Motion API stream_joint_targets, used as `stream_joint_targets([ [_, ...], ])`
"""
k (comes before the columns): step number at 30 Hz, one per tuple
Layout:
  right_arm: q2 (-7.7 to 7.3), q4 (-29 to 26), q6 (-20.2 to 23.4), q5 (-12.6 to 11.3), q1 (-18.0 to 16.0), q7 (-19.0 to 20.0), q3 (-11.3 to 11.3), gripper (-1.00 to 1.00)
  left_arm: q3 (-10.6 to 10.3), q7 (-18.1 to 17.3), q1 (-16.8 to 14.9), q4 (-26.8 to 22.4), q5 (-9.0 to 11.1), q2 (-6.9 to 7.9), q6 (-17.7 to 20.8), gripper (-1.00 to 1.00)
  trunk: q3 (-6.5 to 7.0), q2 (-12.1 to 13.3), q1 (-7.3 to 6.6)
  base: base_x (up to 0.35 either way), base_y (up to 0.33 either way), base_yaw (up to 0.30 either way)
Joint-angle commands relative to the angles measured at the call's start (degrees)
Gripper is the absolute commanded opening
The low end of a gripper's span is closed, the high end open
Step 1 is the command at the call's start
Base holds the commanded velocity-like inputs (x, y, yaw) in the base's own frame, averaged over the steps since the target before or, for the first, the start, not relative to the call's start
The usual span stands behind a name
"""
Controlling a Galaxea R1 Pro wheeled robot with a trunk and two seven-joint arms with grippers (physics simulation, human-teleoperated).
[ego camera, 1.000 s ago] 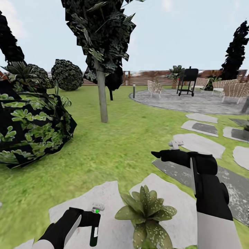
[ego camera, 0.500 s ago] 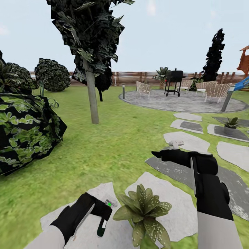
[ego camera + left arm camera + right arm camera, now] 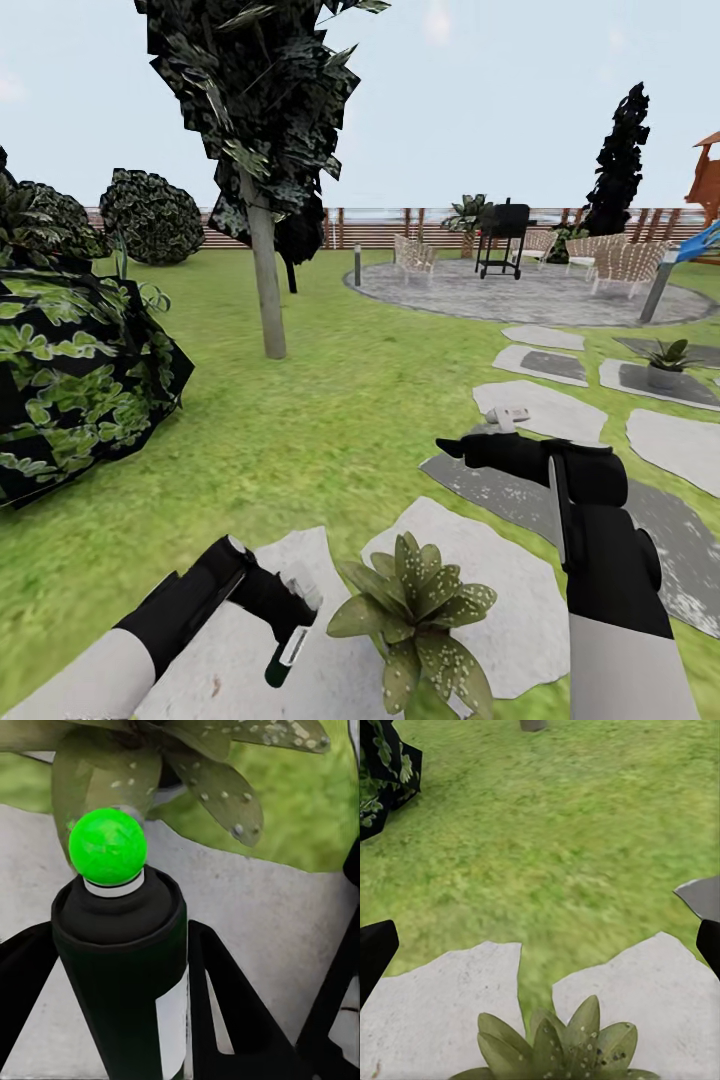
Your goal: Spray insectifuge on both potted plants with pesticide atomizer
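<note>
Black fingers of my left claw (image 3: pixel 285 625) are clamping the atomizer (image 3: pixel 283 650), one on each side of its dark body, which is tilting with its green base low and toward me. Through the left wrist camera I am seeing the atomizer (image 3: pixel 124 967) gripped between the two fingers (image 3: pixel 232 1012), its bright green end pointing at the speckled leaves of the near plant (image 3: pixel 187 772). That plant (image 3: pixel 420 615) is sitting just to the right of the left claw, on a pale stone (image 3: pixel 500 590) set in the lawn (image 3: pixel 330 420).

My right claw (image 3: pixel 447 447) is hovering above and beyond the near plant, holding nothing, its fingers spread wide apart at either edge of the right wrist picture, with the plant (image 3: pixel 559 1046) and two stones below it. A second plant (image 3: pixel 665 360) is standing well off to the right claw's far right, on a grey stone.
</note>
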Motion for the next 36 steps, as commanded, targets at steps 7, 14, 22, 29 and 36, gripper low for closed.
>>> stream_joint_targets([
  [7, 0.02, 0.0, -0.4, 0.6, 0.1, 0.8, -0.4, 1.0, -0.1, -2.1, -0.9, -0.2, -9.4, -0.61, 1.1, -1.0, -0.06, 0.0, -0.01, 0.0, 0.0, 0.0],
  [14, -0.05, 0.0, -0.6, 0.6, 0.3, 1.0, -0.5, 1.0, -0.4, -4.6, -1.2, -0.2, -25.1, -8.22, 4.1, -1.0, -0.06, 0.0, -0.01, 0.0, 0.0, 0.0],
  [22, 0.01, 0.0, -0.6, 0.6, 0.4, 1.0, -0.5, 1.0, -0.2, -8.8, -1.3, -0.1, -28.4, -9.65, 4.3, -1.0, -0.06, 0.0, -0.01, 0.0, 0.0, 0.0],
  [29, -0.16, 0.0, -0.6, 0.6, 0.4, 1.0, -0.5, 1.0, 0.1, -5.8, -3.2, 5.4, -28.1, -12.08, 4.3, -1.0, -0.06, 0.0, -0.01, 0.0, 0.0, 0.0],
  [36, -0.28, 0.0, -0.6, 0.6, 0.4, 1.1, -0.6, 1.0, 0.1, -1.9, -3.6, 7.5, -28.0, -12.48, 4.3, -1.0, -0.06, 0.0, -0.01, 0.0, 0.0, 0.0],
])
